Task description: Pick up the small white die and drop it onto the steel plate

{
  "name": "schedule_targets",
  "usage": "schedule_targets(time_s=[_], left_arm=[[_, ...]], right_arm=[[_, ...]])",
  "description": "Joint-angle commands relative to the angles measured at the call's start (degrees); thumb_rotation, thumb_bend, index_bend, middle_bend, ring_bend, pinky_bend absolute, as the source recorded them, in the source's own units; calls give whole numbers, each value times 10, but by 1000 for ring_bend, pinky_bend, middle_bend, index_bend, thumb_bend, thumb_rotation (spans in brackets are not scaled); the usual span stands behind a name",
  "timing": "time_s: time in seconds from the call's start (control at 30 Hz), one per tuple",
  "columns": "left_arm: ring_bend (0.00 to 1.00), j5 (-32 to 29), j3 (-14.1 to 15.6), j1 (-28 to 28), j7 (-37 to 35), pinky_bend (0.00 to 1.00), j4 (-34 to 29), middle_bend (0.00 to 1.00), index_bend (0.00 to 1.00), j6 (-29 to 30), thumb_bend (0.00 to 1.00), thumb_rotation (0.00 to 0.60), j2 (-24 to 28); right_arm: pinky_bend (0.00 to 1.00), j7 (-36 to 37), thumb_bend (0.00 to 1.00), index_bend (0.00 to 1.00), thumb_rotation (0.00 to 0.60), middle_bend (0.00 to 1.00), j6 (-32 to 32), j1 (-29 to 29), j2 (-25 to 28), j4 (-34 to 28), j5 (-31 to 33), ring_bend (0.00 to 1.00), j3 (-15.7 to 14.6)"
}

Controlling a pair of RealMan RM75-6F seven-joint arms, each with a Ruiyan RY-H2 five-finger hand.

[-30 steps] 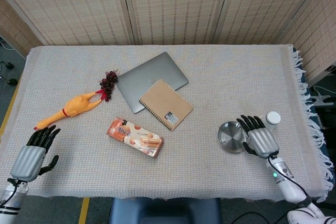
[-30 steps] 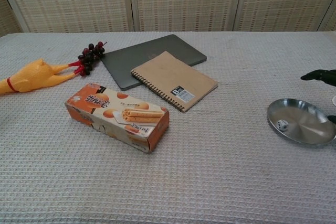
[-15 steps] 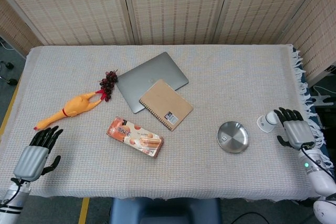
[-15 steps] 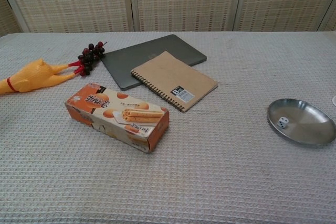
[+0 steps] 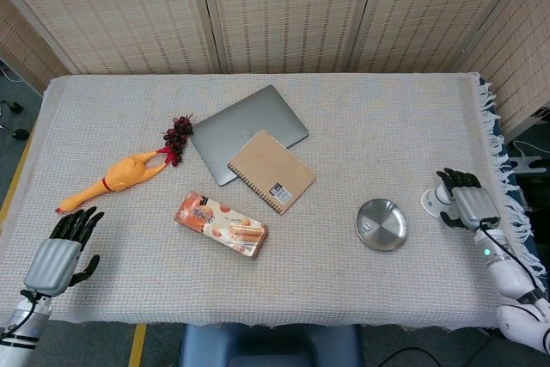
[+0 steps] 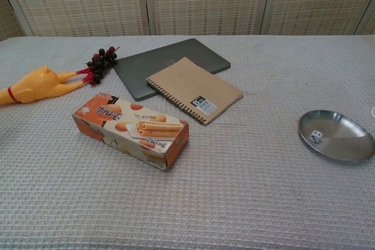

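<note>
The steel plate (image 5: 391, 219) sits on the right part of the table, and the small white die (image 5: 367, 227) lies inside it near its left side. The chest view shows the same plate (image 6: 345, 140) with the die (image 6: 316, 137) resting in it. My right hand (image 5: 465, 203) is to the right of the plate, near the table's right edge, fingers apart and holding nothing. My left hand (image 5: 58, 255) hovers at the front left corner, open and empty. Neither hand appears in the chest view.
A white round object (image 5: 427, 204) lies just left of my right hand. A snack box (image 5: 221, 224), a brown notebook (image 5: 271, 172) on a grey laptop (image 5: 241, 126), dark grapes (image 5: 178, 136) and a rubber chicken (image 5: 116, 178) fill the middle and left.
My right hand pulled away from over the plate to the table's right edge, then shifted slightly left. The die stays in the plate. The left hand barely moved.
</note>
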Motion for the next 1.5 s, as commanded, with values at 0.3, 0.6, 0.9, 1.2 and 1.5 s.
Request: schedule_targets(time_s=[0.3, 0.6, 0.9, 1.2, 1.5], left_arm=[[0, -3, 3, 0, 17, 108, -5, 0, 0, -5, 421, 600, -2], [0, -9, 1, -1, 25, 109, -3, 0, 0, -10, 422, 600, -6], [0, -3, 3, -1, 21, 112, -5, 0, 0, -5, 421, 600, -5], [0, 1, 4, 0, 10, 114, -3, 0, 0, -1, 420, 600, -2], [0, 4, 4, 0, 8, 114, -4, 0, 0, 1, 420, 600, -1]], right_arm=[[384, 27, 268, 550, 600, 364, 81, -9, -44, 63, -18, 245, 13], [384, 41, 268, 551, 600, 389, 175, -26, 16, -75, -93, 291, -12], [383, -26, 267, 533, 600, 388, 170, -9, 53, -208, -144, 287, -41], [377, -65, 267, 497, 600, 387, 122, 9, 37, -218, -120, 264, -45], [375, -99, 267, 491, 600, 387, 107, 12, 21, -200, -94, 263, -43]])
